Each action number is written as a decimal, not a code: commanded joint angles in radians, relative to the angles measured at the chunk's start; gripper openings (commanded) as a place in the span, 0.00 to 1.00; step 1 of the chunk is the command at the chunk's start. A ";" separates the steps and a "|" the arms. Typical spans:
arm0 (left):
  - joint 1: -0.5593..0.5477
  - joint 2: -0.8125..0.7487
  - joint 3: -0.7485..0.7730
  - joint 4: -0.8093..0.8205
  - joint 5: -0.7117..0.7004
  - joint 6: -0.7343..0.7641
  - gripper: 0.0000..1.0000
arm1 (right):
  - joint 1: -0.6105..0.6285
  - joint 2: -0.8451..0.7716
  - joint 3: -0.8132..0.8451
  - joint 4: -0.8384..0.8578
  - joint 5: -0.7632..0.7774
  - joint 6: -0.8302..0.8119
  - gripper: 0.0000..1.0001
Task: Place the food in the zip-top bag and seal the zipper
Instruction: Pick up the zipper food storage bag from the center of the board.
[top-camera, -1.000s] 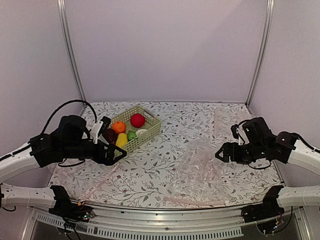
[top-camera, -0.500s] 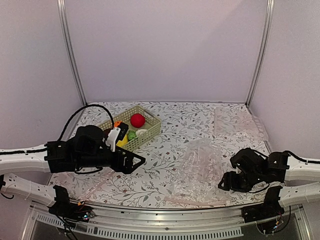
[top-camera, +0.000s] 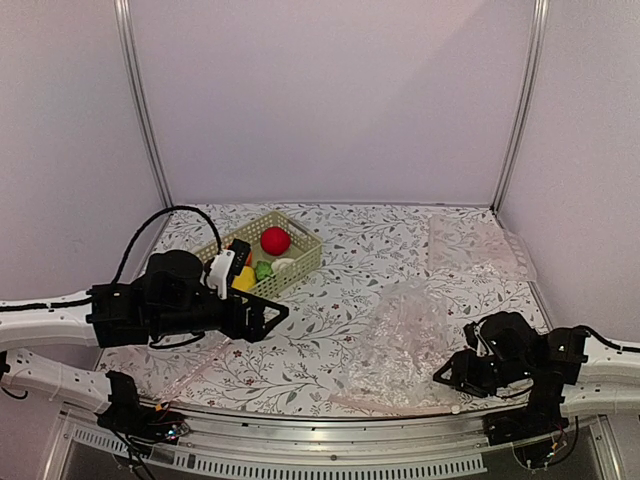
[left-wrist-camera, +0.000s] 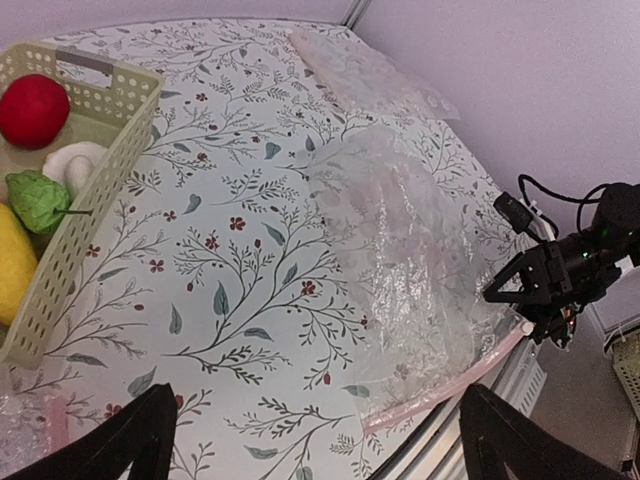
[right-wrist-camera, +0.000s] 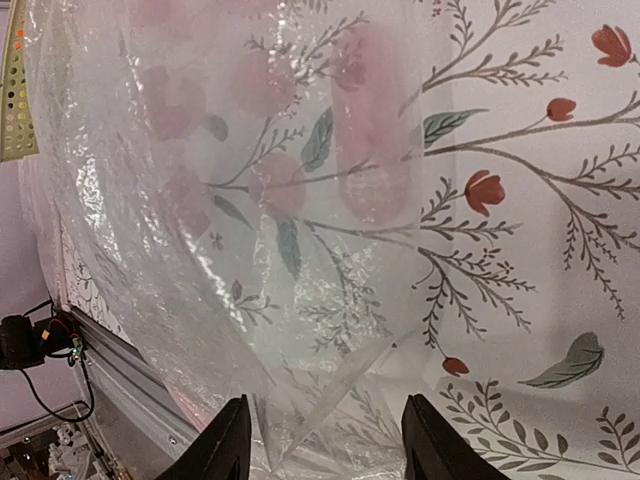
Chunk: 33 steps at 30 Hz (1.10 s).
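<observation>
Moved since a second ago: your right tool (top-camera: 445, 375) has dropped from mid-counter to the near edge, and your left tool (top-camera: 275, 323) has swung off the basket toward the middle.

Item 1, large transparent thin plastic zip-top bag (top-camera: 400, 335): lies crumpled on the floral-patterned counter (top-camera: 340, 290), right of centre, with no food in it. Its pale pink zipper strip (left-wrist-camera: 450, 390) runs along the near edge, so the mouth faces your arms.

Item 2, right tool: fingers spread, low beside the bag's near right corner. In the right wrist view the film lies in line with the gap but is not pinched. Likely purpose: to take the mouth edge and lift it open.

Item 3, left tool: fingers spread wide, holding nothing, hovering between basket and bag. Likely purpose: to be ready to fetch food once the mouth is held.

Item 4, light green plastic lattice basket (top-camera: 292, 277): far left, well apart from the bag, holding the toy food: red ball (top-camera: 275, 240), white piece (top-camera: 285, 265), green piece (top-camera: 263, 270), yellow piece (top-camera: 243, 280). You cannot confirm the orange and maroon pieces, as your left arm covers that end.

Item 5, second clear bag (top-camera: 470, 245): flat at the far right.

Progress: nothing bagged, zipper unsealed. You appear to be at the opening step.
</observation>
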 joint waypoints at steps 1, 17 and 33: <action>-0.017 0.003 -0.008 -0.002 -0.024 0.005 1.00 | 0.007 -0.038 -0.027 0.089 -0.049 0.060 0.50; -0.021 -0.034 -0.026 0.000 0.003 0.045 0.82 | 0.006 0.031 0.033 0.183 -0.066 0.045 0.00; -0.248 0.036 0.136 0.109 -0.246 0.521 0.79 | 0.007 0.376 0.608 0.190 0.062 -0.040 0.00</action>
